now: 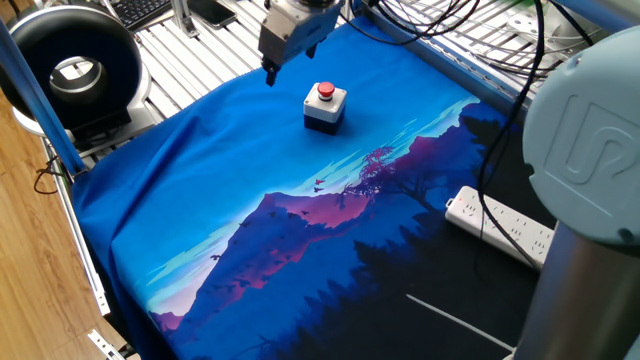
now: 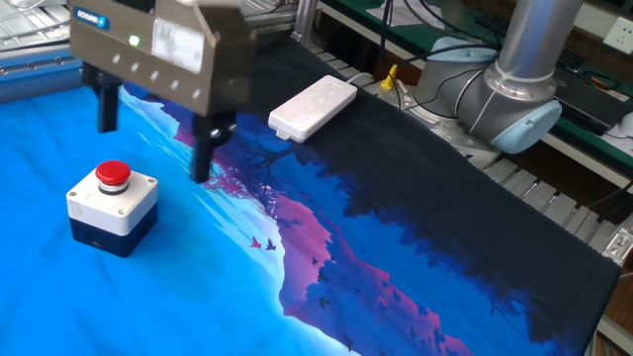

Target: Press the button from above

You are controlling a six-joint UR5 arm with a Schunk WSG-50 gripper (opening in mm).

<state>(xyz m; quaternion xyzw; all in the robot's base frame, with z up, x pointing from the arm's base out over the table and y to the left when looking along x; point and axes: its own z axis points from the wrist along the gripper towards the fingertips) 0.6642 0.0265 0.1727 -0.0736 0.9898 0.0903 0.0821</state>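
Note:
The button (image 1: pixel 326 91) is a small red cap on a cube box (image 1: pixel 325 110) with a light grey top and dark base. It stands on the blue printed cloth (image 1: pixel 230 190). In the other fixed view the button (image 2: pixel 113 175) is at the left. My gripper (image 2: pixel 153 152) hangs above the cloth, just behind and beside the box, and touches nothing. Its two dark fingers (image 2: pixel 202 158) stand wide apart, so it is open and empty. In one fixed view the gripper (image 1: pixel 271 72) is up and to the left of the button.
A long white power strip (image 1: pixel 500 228) lies on the dark end of the cloth, also seen in the other fixed view (image 2: pixel 313 107). A black round device (image 1: pixel 70 65) stands at the far left corner. The arm's base (image 2: pixel 519 79) and cables (image 1: pixel 440 30) are behind the cloth.

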